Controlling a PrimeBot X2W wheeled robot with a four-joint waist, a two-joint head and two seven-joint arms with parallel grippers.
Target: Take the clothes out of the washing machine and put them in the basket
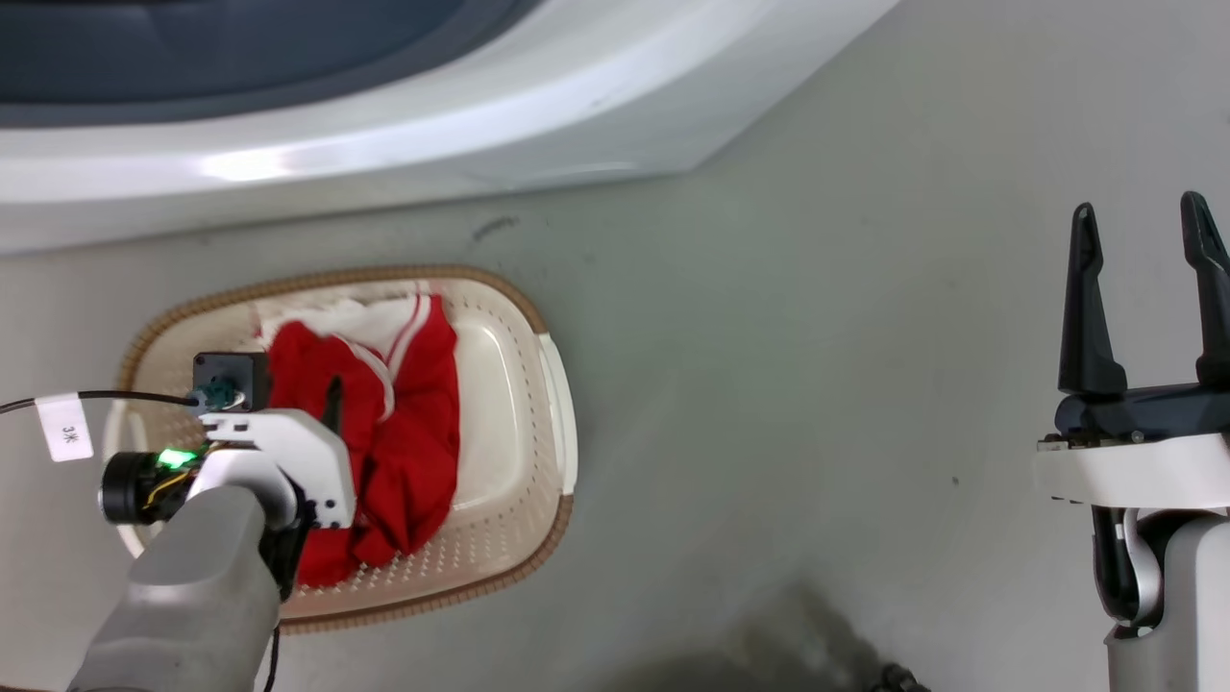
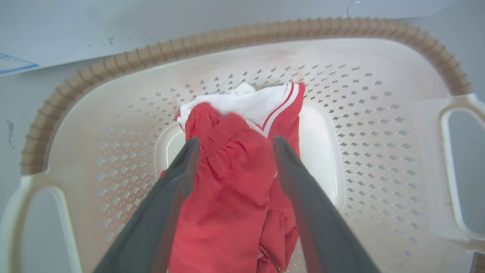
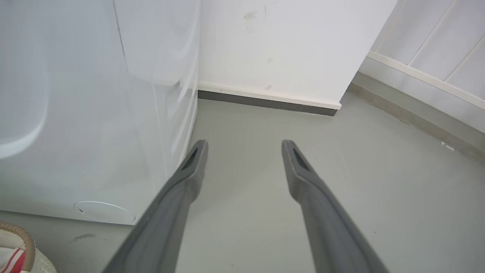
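The red and white clothes [image 1: 404,423] lie heaped in the cream basket [image 1: 538,317], which stands on the floor in front of the white washing machine [image 1: 384,125]. My left gripper [image 2: 237,146] hovers over the heap, open, with the red cloth [image 2: 227,189] showing between and below its spread fingers; the basket's brown rim [image 2: 227,38] curves behind. My right gripper [image 1: 1140,207] stands open and empty at the far right, over bare floor. In the right wrist view this gripper [image 3: 244,144] points past the washing machine's side [image 3: 94,132] towards a wall.
Grey floor [image 1: 817,384] stretches to the right of the basket. A white wall with a dark baseboard [image 3: 265,102] stands beyond the washer. A black cable with a white tag [image 1: 65,428] runs to my left wrist. The basket's corner [image 3: 22,235] shows beside the washer.
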